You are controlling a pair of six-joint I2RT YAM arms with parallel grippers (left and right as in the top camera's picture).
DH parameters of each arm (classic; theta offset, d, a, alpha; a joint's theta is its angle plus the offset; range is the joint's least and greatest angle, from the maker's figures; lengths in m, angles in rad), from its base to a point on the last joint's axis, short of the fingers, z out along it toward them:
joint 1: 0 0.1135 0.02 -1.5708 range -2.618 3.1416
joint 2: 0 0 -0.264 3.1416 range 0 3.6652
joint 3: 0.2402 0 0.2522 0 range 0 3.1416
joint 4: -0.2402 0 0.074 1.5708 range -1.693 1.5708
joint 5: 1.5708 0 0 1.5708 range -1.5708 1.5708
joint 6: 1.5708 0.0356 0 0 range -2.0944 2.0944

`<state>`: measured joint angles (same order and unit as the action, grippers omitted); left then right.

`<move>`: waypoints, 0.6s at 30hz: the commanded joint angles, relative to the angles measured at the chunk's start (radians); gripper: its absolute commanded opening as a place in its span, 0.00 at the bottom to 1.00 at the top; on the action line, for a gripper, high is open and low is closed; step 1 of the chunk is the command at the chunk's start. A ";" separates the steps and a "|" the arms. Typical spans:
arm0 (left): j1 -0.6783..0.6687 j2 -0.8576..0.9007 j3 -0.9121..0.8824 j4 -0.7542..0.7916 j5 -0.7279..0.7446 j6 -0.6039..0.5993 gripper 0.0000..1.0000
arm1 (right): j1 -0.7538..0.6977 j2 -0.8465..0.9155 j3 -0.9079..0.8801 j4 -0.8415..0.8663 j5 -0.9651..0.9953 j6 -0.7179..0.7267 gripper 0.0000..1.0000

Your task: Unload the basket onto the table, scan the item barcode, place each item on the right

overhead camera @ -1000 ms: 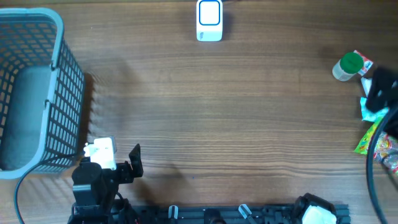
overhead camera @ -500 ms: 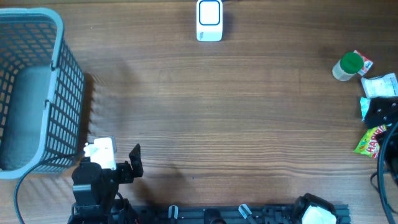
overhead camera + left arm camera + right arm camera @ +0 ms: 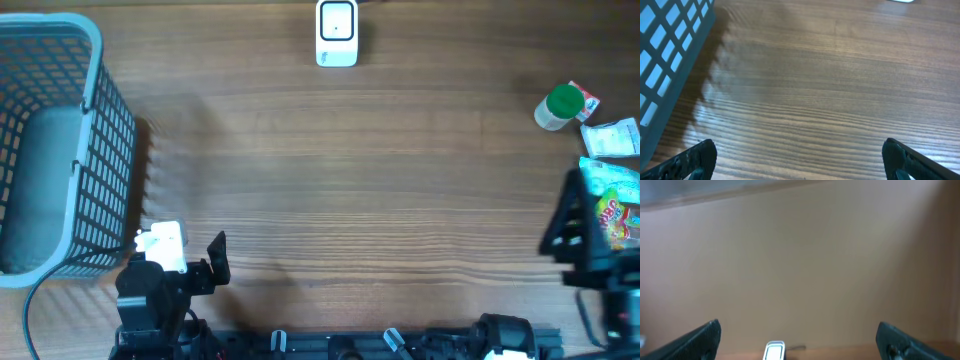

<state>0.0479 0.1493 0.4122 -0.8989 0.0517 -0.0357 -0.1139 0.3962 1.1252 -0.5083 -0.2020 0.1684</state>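
**Operator:** Report the overhead view.

**Unit:** The barcode scanner (image 3: pixel 337 32) stands at the centre of the far edge of the wooden table (image 3: pixel 350 170). A grey mesh basket (image 3: pixel 95 130) occupies the left end. At the right edge lie a green-capped bottle (image 3: pixel 558 106), a white packet (image 3: pixel 612 137) just beside it, and a candy bag (image 3: pixel 614 212) nearer to me. My right pincer (image 3: pixel 582 232) is over the bag's left edge; it is well above the bag, not touching it. My left pincer (image 3: pixel 188 255) sits at the near edge, just beside the basket's corner and well apart from the three items.

**Operator:** Left wrist view?

**Unit:** My fingertips (image 3: pixel 692 159) show at the bottom corners, spread wide and gripping nothing. Bare wood lies between them. The basket wall fills the upper left corner.

**Operator:** Right wrist view?

**Unit:** The jaws stand fully apart and hold nothing, with the fingertips (image 3: pixel 700 340) at the bottom corners. The camera faces a plain surface. The scanner shows small at the bottom edge, between the fingertips.
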 commanded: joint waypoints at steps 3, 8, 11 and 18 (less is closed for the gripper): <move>0.005 -0.005 -0.003 0.003 0.011 0.005 1.00 | 0.038 -0.237 -0.471 0.273 -0.024 -0.079 1.00; 0.005 -0.005 -0.003 0.003 0.011 0.005 1.00 | 0.038 -0.377 -0.772 0.489 -0.028 -0.040 1.00; 0.005 -0.005 -0.003 0.003 0.011 0.005 1.00 | 0.038 -0.393 -0.864 0.507 -0.028 -0.035 1.00; 0.005 -0.005 -0.003 0.003 0.011 0.005 1.00 | 0.038 -0.393 -1.000 0.533 -0.013 -0.034 1.00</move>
<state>0.0479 0.1493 0.4122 -0.8978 0.0513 -0.0357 -0.0807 0.0212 0.1715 0.0128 -0.2089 0.1188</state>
